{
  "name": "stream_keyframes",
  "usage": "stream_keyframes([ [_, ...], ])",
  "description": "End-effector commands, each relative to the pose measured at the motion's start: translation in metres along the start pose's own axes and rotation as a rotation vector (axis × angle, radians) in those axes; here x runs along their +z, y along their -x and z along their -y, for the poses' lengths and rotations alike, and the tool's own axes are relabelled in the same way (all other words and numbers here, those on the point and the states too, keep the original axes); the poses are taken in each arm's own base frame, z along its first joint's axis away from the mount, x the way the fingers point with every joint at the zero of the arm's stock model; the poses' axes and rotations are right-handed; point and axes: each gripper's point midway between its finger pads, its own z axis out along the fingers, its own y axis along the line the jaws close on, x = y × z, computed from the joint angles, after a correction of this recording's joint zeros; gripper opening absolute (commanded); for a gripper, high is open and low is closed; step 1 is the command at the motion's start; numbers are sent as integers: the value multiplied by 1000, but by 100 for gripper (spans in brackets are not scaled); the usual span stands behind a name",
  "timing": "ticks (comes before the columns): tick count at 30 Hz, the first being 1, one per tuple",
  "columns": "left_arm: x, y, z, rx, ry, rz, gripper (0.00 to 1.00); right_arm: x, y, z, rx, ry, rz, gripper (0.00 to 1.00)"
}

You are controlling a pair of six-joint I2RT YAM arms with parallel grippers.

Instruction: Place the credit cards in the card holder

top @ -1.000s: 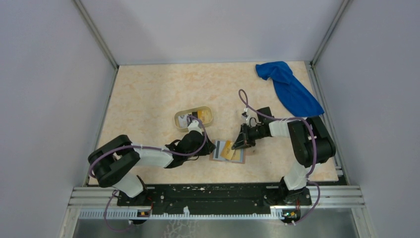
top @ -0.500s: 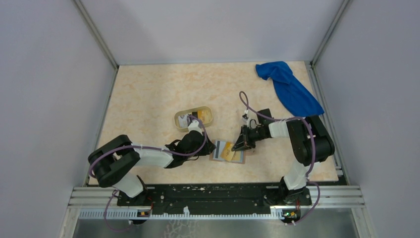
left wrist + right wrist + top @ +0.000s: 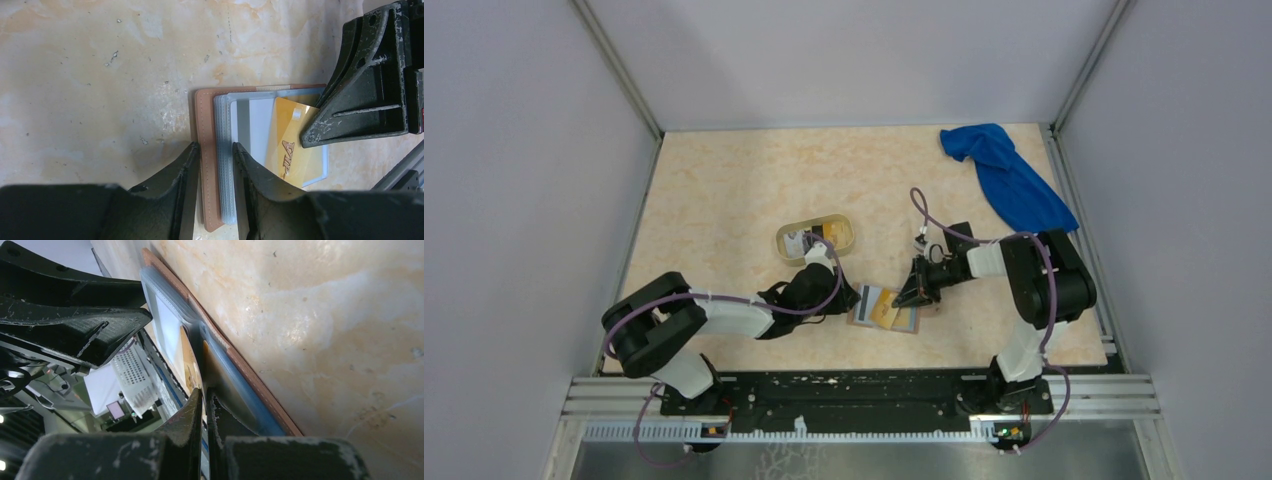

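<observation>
The tan card holder (image 3: pixel 886 312) lies open on the table, its grey-blue slots up. My left gripper (image 3: pixel 851 300) is shut on its left edge; in the left wrist view the fingers (image 3: pixel 192 165) clamp the tan and grey layers of the card holder (image 3: pixel 207 115). My right gripper (image 3: pixel 911 293) is shut on a yellow-orange credit card (image 3: pixel 289 142) that lies slanted over the slots, its corner under a pocket edge. In the right wrist view the gripper (image 3: pixel 204 391) pinches the card (image 3: pixel 189 360) against the holder (image 3: pixel 227 375). More cards (image 3: pixel 809 238) lie in the tray.
A pale yellow oval tray (image 3: pixel 844 228) sits just behind the left gripper. A blue cloth (image 3: pixel 1009 180) lies at the back right corner. Grey walls enclose the table on three sides. The left gripper's finger (image 3: pixel 75 305) shows in the right wrist view.
My right gripper has edged slightly toward the near edge with the yellow card, and the card holder has stayed in place. The left arm has held still.
</observation>
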Motion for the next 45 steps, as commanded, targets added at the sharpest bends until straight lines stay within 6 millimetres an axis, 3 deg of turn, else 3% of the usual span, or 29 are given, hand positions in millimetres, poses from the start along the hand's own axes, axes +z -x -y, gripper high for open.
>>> stream_keyframes([
  [1, 1, -11, 1, 32, -12, -45, 37, 3, -1, 12, 19, -59, -11, 1],
  [12, 4, -13, 5, 45, -33, -61, 37, 10, 6, 9, -3, -42, -69, 5],
  [19, 1, -12, 7, 43, -47, -54, 40, 12, 12, 6, -28, -17, -94, 19],
  [26, -20, 7, 11, 44, -80, 31, 53, 13, 18, 3, -52, -1, -111, 26],
  [30, -34, 17, 29, 77, -164, 50, 55, 12, 20, 3, -62, -2, -112, 28],
  [36, -32, 10, 71, 82, -289, 0, 44, 13, 21, 6, -68, -18, -113, 30],
  [41, -21, 1, 85, 139, -178, 6, 35, 12, 20, 8, -71, -28, -112, 30],
  [45, -14, -8, 99, 186, -86, -11, 19, 12, 22, 8, -74, -33, -110, 29],
])
